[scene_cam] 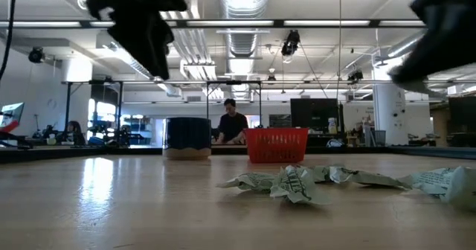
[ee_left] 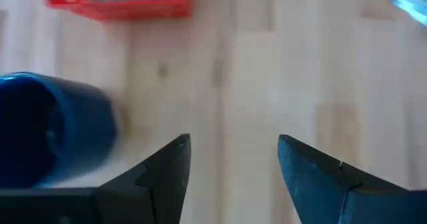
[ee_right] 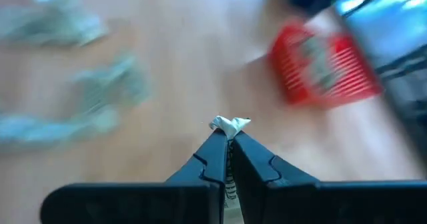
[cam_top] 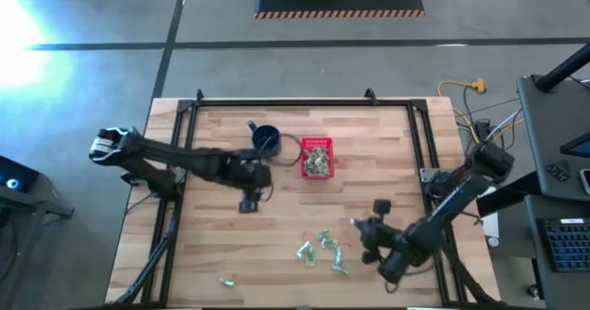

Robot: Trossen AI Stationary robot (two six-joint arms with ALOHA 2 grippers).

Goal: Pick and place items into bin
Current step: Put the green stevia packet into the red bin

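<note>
The red basket (cam_top: 316, 156) stands on the table's far middle with several pale wrinkly items inside. More items (cam_top: 324, 247) lie loose near the front edge, and one (cam_top: 226, 280) lies apart at the front left. My right gripper (ee_right: 228, 136) is shut on a whitish item (ee_right: 230, 125); it hangs just right of the loose cluster (ee_right: 110, 84), with the basket (ee_right: 323, 67) ahead of it. My left gripper (ee_left: 233, 151) is open and holds nothing. It hangs over bare wood near the blue mug (ee_left: 53, 134), left of the basket (ee_left: 120, 1). My right gripper pinches the small whitish item between its two fingertips (ee_right: 215, 144). A crumpled bit of the item (ee_right: 231, 123) sticks out past the tips. The fingers slant down toward the table's far left. In the low view the gripper (scene_cam: 439, 42) is high above the table, so the item is lifted clear.
A dark blue mug (cam_top: 265, 139) stands just left of the basket. A black frame (cam_top: 304, 102) runs round the table's far and side edges. Bare wood lies between the loose items (scene_cam: 297, 181) and the basket (scene_cam: 276, 144). People sit in the room beyond the table.
</note>
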